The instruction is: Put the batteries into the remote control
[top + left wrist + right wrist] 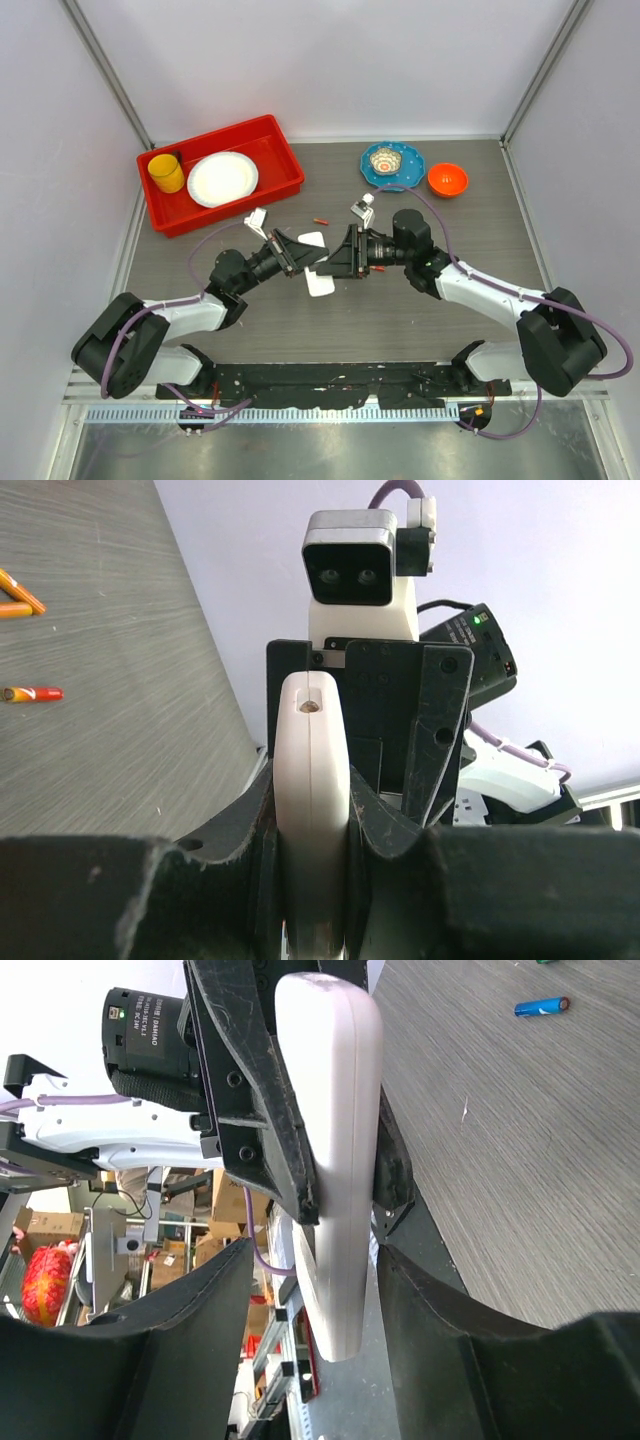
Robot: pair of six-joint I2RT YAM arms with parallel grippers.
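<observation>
- While the left gripper (312,820) clamps the white remote (335,1110) over the middle of the table (120,730), the right gripper (312,1265) faces it.
- Right jaws stand apart, one on either side of the remote's free end.
- Batteries (32,694) lie loose on the table.

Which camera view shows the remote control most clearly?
The right wrist view: the remote control appears large, its long white side visible. The left wrist view shows only its narrow edge; the top view shows it small and partly hidden.
</observation>
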